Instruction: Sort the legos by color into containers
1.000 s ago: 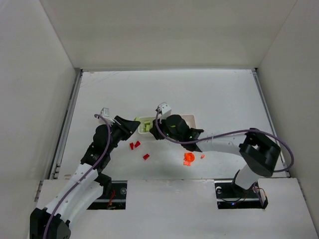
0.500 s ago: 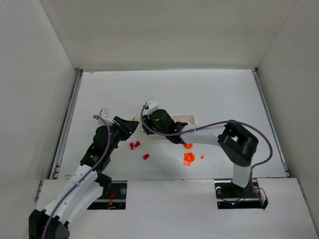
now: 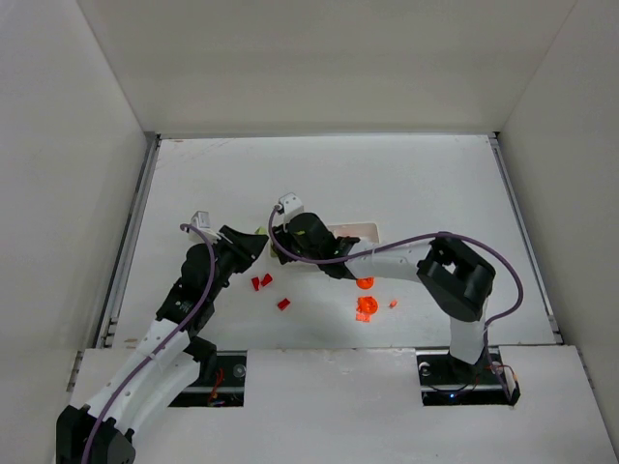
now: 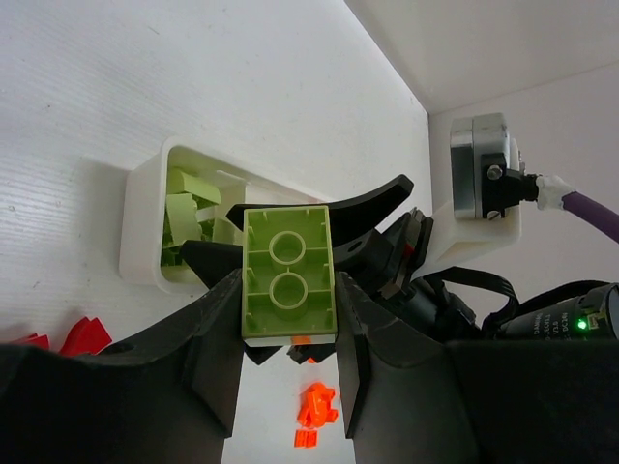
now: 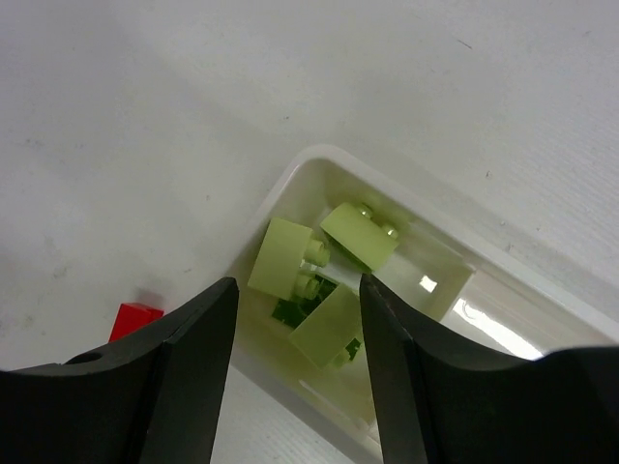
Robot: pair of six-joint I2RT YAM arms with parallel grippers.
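White table point(image 3: 416, 184). Left gripper point(image 4: 288, 300) clamped on pale green lego point(image 4: 287, 266) by side faces: likely rigid, light, slick. Right gripper point(image 5: 296, 290) jaws apart, over tray point(image 5: 319, 160) compartment holding green legos point(image 5: 363, 235). Red legos point(image 3: 261, 282), orange legos point(image 3: 367, 307) loose.

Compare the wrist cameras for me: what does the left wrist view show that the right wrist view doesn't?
Only the left wrist view: the left gripper clamping a yellow-green brick, loose orange legos, and the right arm's wrist camera. Only the right wrist view: a clear look straight down onto the pale green pieces. Both: the open right gripper, the white tray whose end compartment holds those pieces, and a red lego lying outside it.
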